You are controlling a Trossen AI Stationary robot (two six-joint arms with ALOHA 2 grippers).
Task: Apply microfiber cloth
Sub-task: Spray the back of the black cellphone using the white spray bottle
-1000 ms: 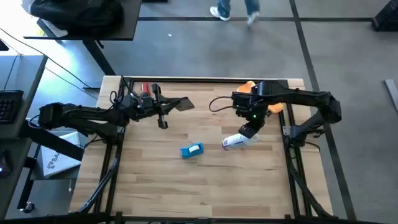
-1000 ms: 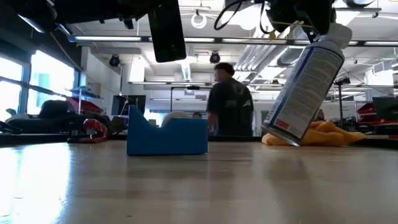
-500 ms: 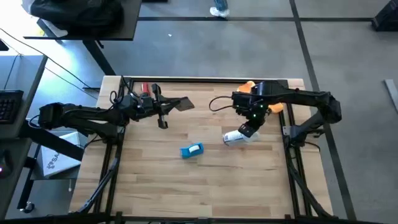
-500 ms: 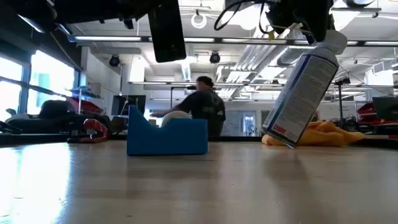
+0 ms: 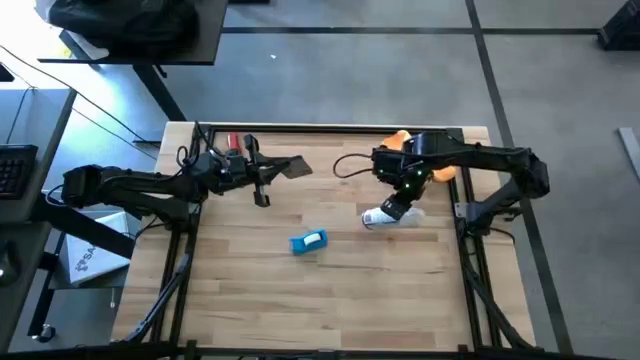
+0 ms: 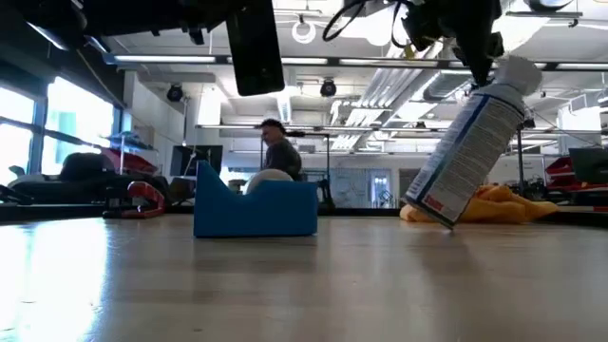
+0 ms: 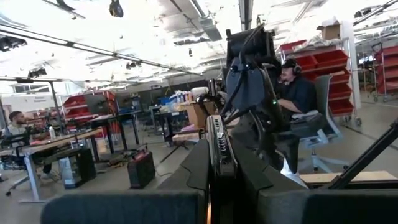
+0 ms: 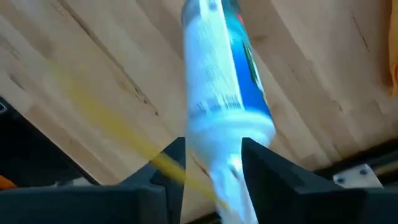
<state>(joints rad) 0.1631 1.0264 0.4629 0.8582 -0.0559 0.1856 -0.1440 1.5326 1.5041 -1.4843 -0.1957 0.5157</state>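
The right gripper (image 5: 400, 207) is clamped on a tilted spray bottle (image 6: 467, 142), just in front of the microfiber cloth (image 6: 499, 204). The left gripper (image 5: 262, 172), well left of the cloth, grips a black phone (image 6: 254, 46)

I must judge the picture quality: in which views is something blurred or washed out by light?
Right wrist view: the spray bottle and a yellow streak are smeared by motion. Left wrist view: ceiling lights blow out the top. Low view: bright windows at left, arms dark against them. High view: floor at upper left washed out by light.

Industrial lab or workshop: red parts bins (image 7: 314, 59) on shelving, workbenches (image 7: 53, 140), exposed ceiling ducts (image 6: 399, 81)
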